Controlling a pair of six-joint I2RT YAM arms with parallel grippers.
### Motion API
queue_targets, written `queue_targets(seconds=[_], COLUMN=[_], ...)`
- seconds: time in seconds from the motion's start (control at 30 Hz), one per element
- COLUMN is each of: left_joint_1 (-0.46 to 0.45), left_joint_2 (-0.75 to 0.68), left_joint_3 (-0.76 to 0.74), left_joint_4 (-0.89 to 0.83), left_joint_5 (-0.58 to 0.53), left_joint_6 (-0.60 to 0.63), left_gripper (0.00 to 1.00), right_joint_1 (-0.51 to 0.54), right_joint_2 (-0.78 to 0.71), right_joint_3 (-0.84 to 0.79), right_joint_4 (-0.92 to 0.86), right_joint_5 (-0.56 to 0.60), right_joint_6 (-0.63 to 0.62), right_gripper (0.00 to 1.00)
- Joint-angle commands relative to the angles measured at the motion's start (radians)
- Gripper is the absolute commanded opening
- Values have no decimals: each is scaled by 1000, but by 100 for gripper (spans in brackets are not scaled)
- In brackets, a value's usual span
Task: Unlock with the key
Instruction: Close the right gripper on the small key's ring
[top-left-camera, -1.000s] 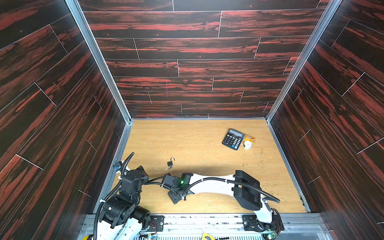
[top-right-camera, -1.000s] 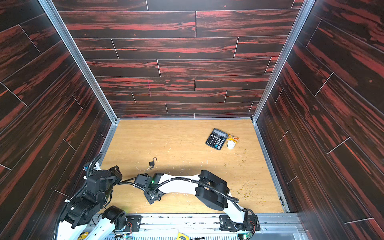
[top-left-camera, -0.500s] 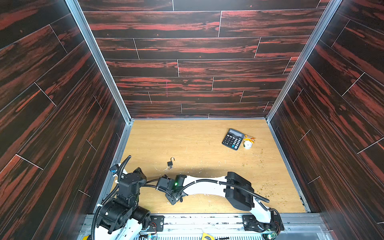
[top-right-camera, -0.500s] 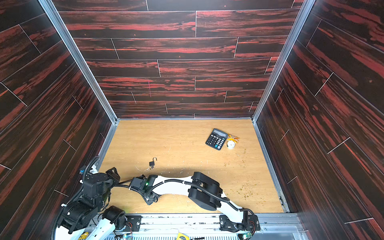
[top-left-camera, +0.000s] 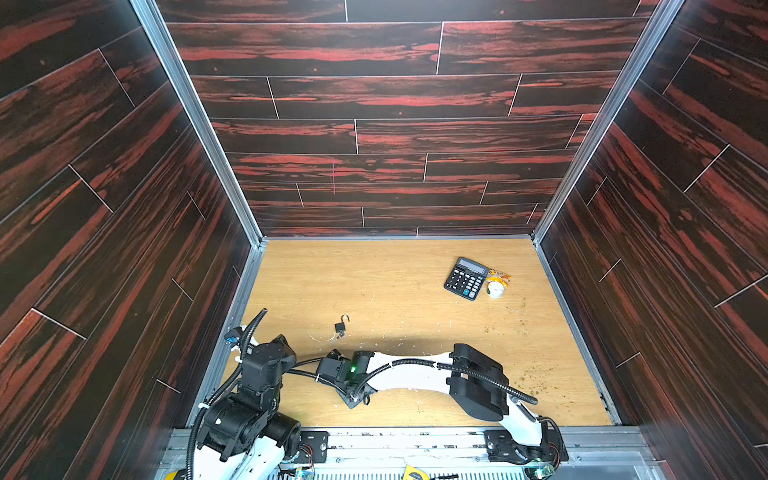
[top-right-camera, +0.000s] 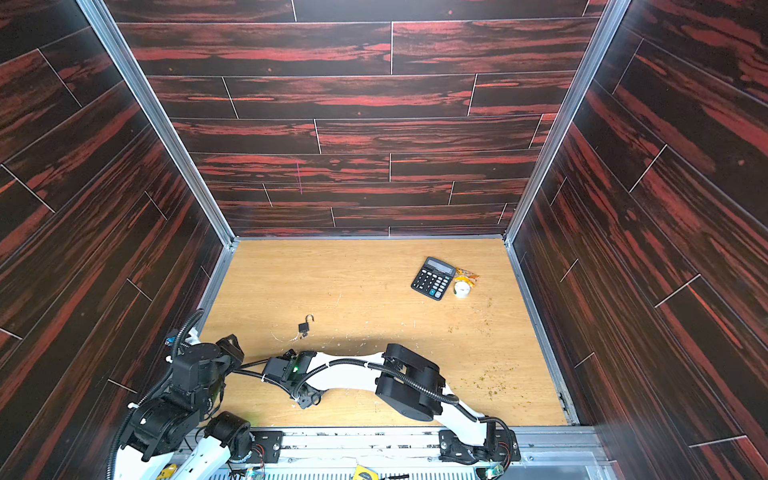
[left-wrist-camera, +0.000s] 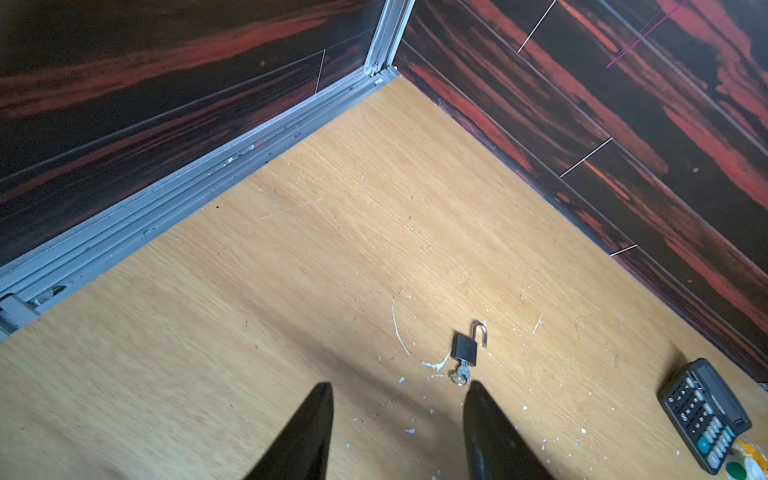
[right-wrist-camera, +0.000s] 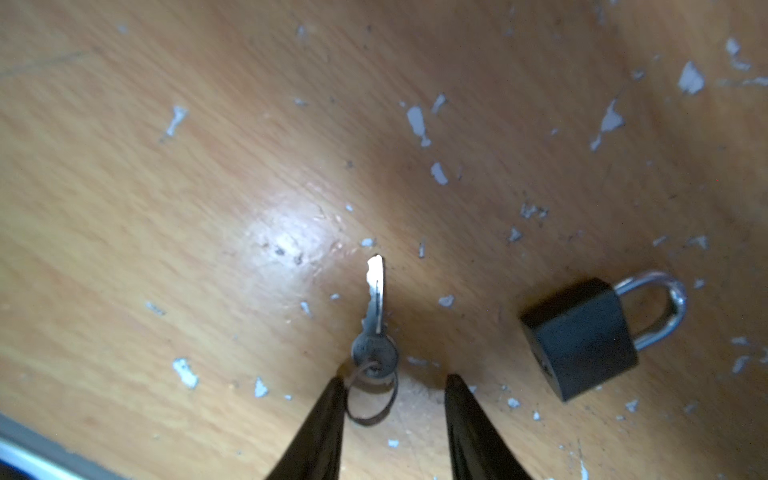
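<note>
Right wrist view: half-parted right gripper, gripping nothing, straddling ring of small silver key flat on scratched light wooden table, square black padlock just beside; left gripper parted, empty.

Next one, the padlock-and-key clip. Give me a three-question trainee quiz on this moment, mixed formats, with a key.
1. True or false: in the left wrist view, the padlock has its shackle open.
2. Multiple choice: what lies just ahead of the fingers of the right gripper? A) a coin; B) a key on a ring; C) a screw.
3. Fill in: far from both arms, beside a white roll, lies a black ____.
Key: 1 true; 2 B; 3 calculator.
</note>
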Motion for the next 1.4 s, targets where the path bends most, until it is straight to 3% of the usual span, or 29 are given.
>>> queue_targets(seconds=[0.0, 0.43, 0.83, 1.37], left_joint_1=[2, 1, 1, 1], left_joint_2=[12, 11, 23, 33], left_joint_3=[-14, -20, -29, -26], left_joint_4=[10, 19, 33, 44], left_joint_5=[7, -5, 25, 34], left_joint_6=[-25, -25, -33, -43], left_gripper=[53, 53, 53, 53], right_joint_1=[4, -11, -35, -48], right_joint_2=[-35, -1, -47, -86], right_joint_3=[-33, -37, -111, -147], right_joint_4=[17, 43, 86, 144], right_joint_5=[-38, -34, -49, -96], right_joint_6=[-21, -60, -76, -77], right_gripper=[41, 31, 15, 3])
